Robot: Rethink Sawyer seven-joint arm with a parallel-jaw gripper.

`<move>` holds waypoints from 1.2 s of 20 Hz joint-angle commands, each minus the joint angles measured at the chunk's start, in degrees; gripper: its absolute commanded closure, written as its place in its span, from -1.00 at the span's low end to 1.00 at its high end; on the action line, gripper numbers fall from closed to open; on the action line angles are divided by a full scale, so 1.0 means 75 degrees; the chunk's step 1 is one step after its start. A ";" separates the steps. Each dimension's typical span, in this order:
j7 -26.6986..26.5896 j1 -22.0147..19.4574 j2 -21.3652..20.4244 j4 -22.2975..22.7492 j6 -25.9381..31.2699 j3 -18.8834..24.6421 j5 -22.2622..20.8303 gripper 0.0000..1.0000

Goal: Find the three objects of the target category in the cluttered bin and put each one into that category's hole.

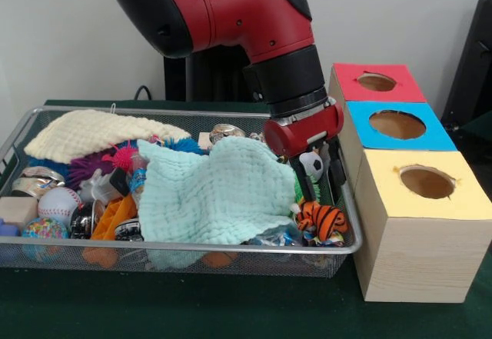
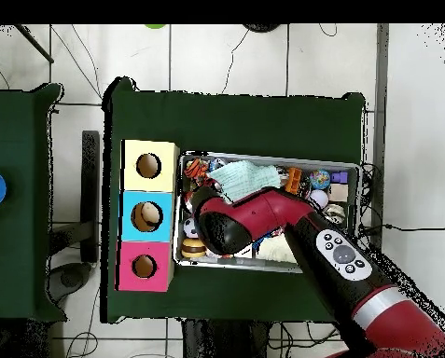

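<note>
A wire mesh bin holds the clutter. My gripper reaches down into its right end, next to the boxes, with the black fingers apart. A small black-and-white toy sits just under the red gripper head by the left finger; I cannot tell if it is touched. A striped tiger toy lies below the gripper. Beside the bin are the red box hole, blue box hole and yellow box hole. In the overhead view the arm hides the gripper.
A mint cloth covers the bin's middle and a cream cloth lies at the back left. A baseball, a wooden block, a speckled ball and an orange toy crowd the left end.
</note>
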 commanded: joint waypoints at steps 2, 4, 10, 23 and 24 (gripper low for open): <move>-0.0429 -0.0189 0.0373 -0.0392 0.0565 0.0133 -0.0108 -1.00; -0.0411 -0.0205 0.0408 -0.0391 0.0518 0.0140 -0.0123 -1.00; -0.0150 -0.0085 0.0471 -0.0352 0.0227 0.0015 -0.0215 -1.00; 0.0061 0.0058 0.0395 -0.0389 0.0200 -0.0110 -0.0146 -1.00; 0.0074 0.0057 0.0355 -0.0366 0.0221 -0.0118 -0.0127 -1.00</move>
